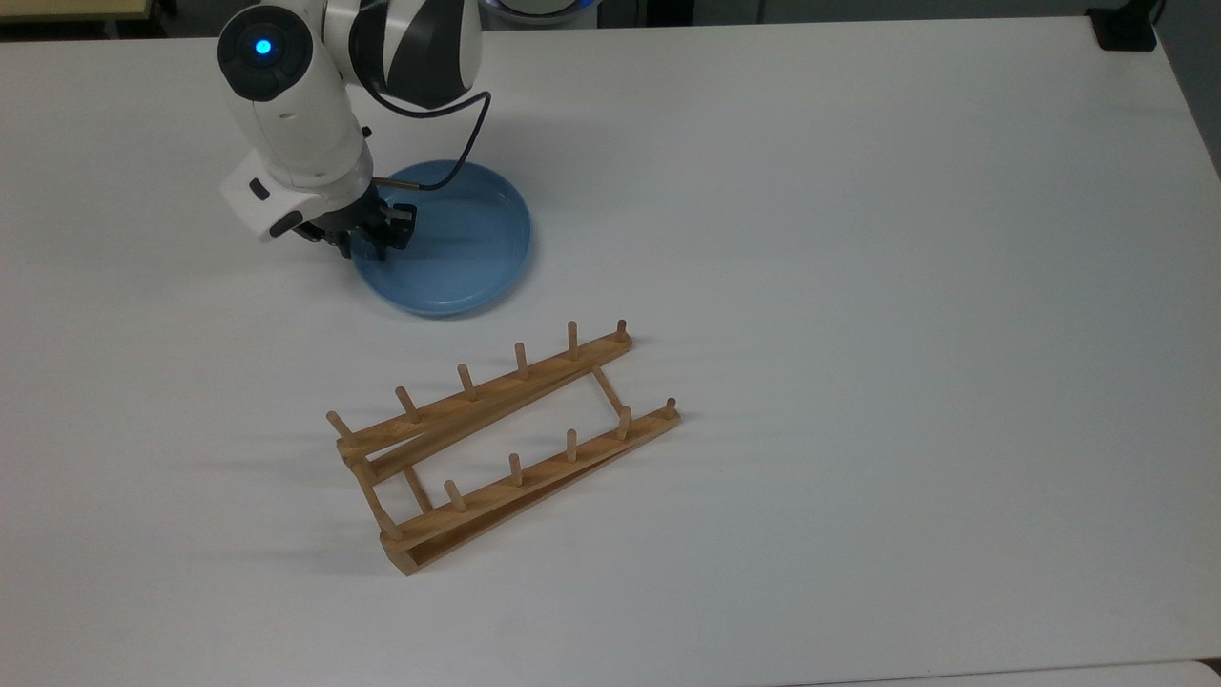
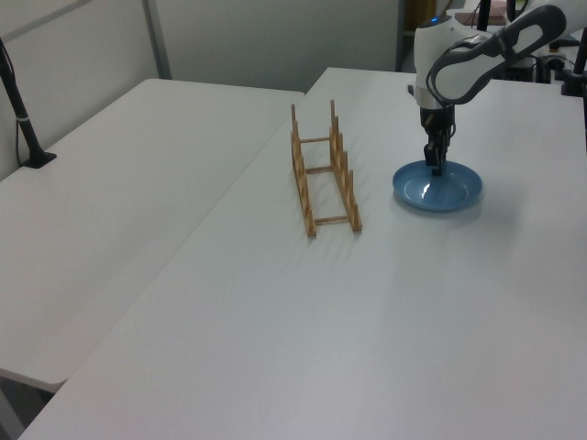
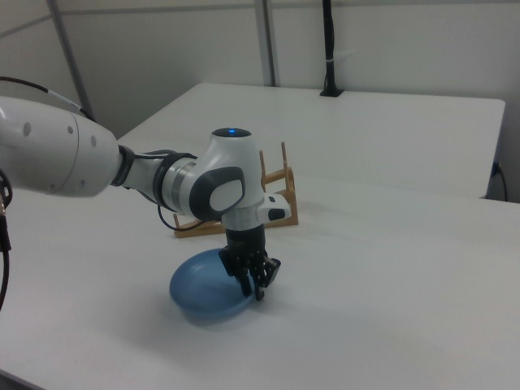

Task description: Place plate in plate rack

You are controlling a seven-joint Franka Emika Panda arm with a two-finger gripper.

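With my pincer (image 1: 374, 239) closing at the plate (image 1: 456, 253) rim near the desk's (image 1: 858, 286) far edge (no hold yet), I'd grip it, then lift slowly toward the plate rack (image 1: 506, 444)

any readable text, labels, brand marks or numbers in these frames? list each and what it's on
None: no readable text.
plate: plain light blue, no print.
plate rack: bare wood, no label.
Arm above the gripper: white and grey shells with a blue light, no legible marking.
table: plain white.
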